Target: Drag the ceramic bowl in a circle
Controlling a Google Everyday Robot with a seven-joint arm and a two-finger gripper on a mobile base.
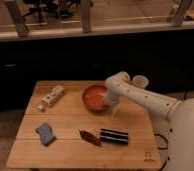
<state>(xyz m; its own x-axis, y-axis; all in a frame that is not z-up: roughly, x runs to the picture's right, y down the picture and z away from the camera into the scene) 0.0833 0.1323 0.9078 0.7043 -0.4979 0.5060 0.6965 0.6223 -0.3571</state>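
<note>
The ceramic bowl (pixel 94 97) is a shallow orange-red glossy bowl with a darker rim, sitting on the wooden table (pixel 135 125) a little behind its middle. My gripper (pixel 111 104) is at the bowl's right rim, at the end of the white arm (pixel 145 97) that reaches in from the right. The arm's wrist covers the right edge of the bowl.
A small translucent white cup (pixel 139 81) stands behind the arm. A white bottle (pixel 51 97) lies at the back left. A blue sponge (pixel 45 133) lies at the front left. A red-brown packet (pixel 89 137) and a dark bar (pixel 113 136) lie at the front middle.
</note>
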